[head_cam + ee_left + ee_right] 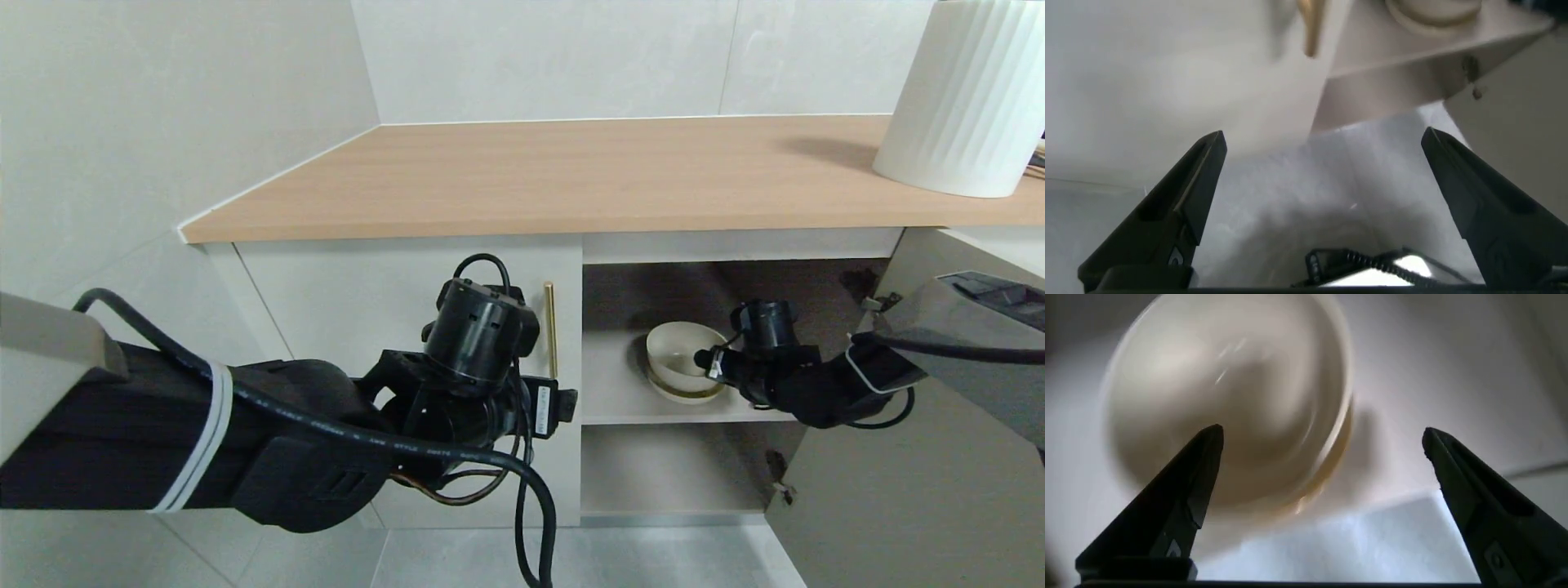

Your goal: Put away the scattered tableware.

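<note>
Black wedge-shaped fingers (1192, 490) of the right gripper (1321, 437) stand wide apart and hold nothing. Directly ahead of their tips, close by and set a little toward one finger, lies a cream bowl (1225, 400). Whether the tips touch it cannot be told. The bowl is round, so it has no long axis to line up with, and its open mouth faces up. Its base seems to rest on a second dish (690, 396) with a darker rim.

Both sit on the middle shelf (612, 400) of an open cabinet (735, 245), under a wooden counter (571, 171). The right arm reaches into this opening and is clearly the nearer one.

The left gripper (1323, 143), its fingers also spread wide and empty, hangs outside in front of the closed door (367, 302), beside a brass handle (549, 327) and well apart from the bowl.

The bowl looks already stowed, so the next move probably calls for backing the right fingers straight out without nudging it.
</note>
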